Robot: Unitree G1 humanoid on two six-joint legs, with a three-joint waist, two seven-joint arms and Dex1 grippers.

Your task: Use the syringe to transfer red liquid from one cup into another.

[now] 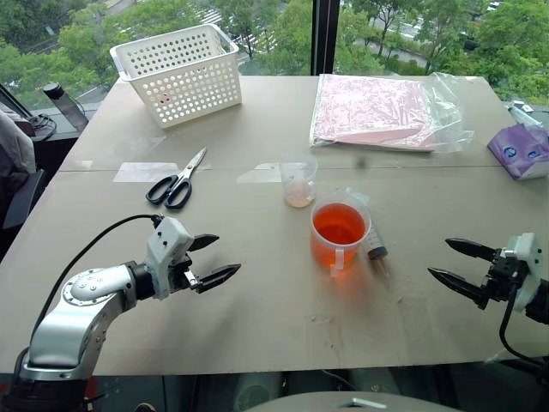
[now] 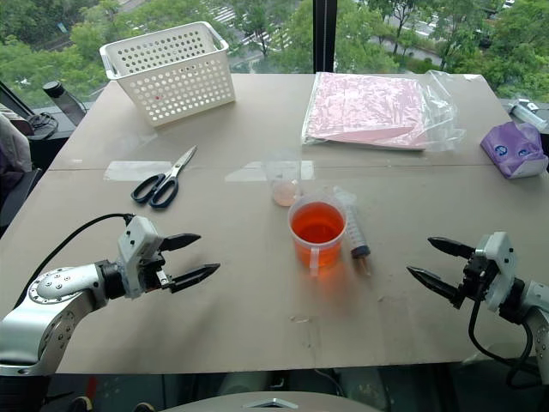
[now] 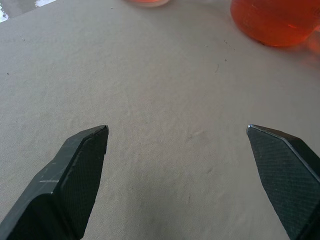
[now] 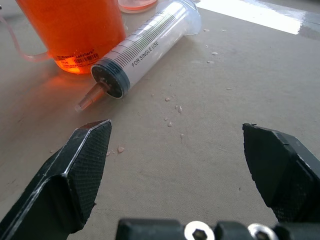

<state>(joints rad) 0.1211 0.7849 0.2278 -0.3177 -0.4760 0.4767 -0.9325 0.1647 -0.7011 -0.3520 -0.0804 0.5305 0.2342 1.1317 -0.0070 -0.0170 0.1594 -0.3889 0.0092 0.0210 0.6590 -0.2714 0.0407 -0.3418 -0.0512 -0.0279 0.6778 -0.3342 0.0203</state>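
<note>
The syringe (image 1: 375, 245) lies flat on the table just right of the wide cup (image 1: 339, 233), which holds a deep pool of orange-red liquid (image 1: 338, 227). In the right wrist view the syringe (image 4: 145, 47) points its pink-tinted tip towards my right gripper (image 4: 177, 124). The smaller cup (image 1: 298, 180) stands just behind the wide one with a thin peach layer at its bottom. My left gripper (image 1: 227, 254) hovers open over bare table, left of the cups. My right gripper (image 1: 438, 257) is open too, right of the syringe. Neither holds anything.
A white perforated basket (image 1: 180, 73) stands at the back left, with black-handled scissors (image 1: 176, 182) in front of it. A plastic bag of pink sheets (image 1: 377, 112) lies at the back right, a purple packet (image 1: 520, 150) at the right edge. Small droplets (image 4: 172, 107) dot the table near the syringe.
</note>
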